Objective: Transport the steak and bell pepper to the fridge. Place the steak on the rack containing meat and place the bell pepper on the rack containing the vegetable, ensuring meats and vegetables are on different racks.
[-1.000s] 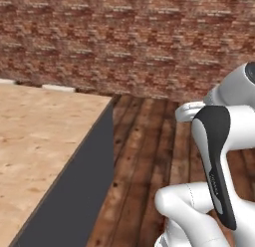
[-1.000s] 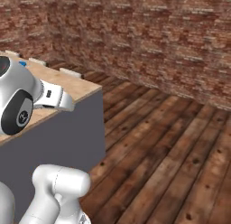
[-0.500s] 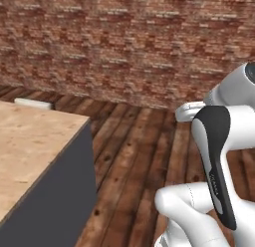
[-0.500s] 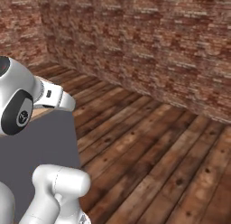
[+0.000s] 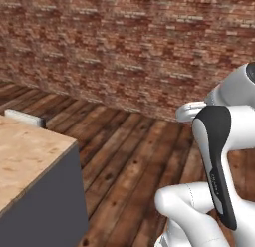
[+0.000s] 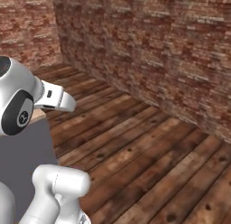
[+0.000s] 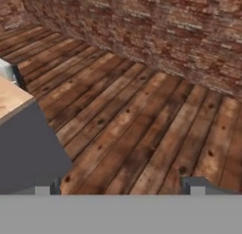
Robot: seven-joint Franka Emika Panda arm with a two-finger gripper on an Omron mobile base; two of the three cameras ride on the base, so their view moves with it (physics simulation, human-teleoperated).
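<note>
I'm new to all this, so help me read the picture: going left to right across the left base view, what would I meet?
Wooden countertop on its grey cabinet → plank floor → the robot's white arm. A brick wall runs behind all of it.

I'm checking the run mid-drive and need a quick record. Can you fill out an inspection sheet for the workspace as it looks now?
Surface: wooden counter top on a dark grey cabinet, at the left; a small white block at its far edge.
Job's things: nothing seen.
Clutter: nothing seen.
Gripper: open, fingertips wide apart, nothing between them, pointing over bare floor.
Cables: nothing seen.
Surroundings: brown plank floor, red brick wall behind.
</note>
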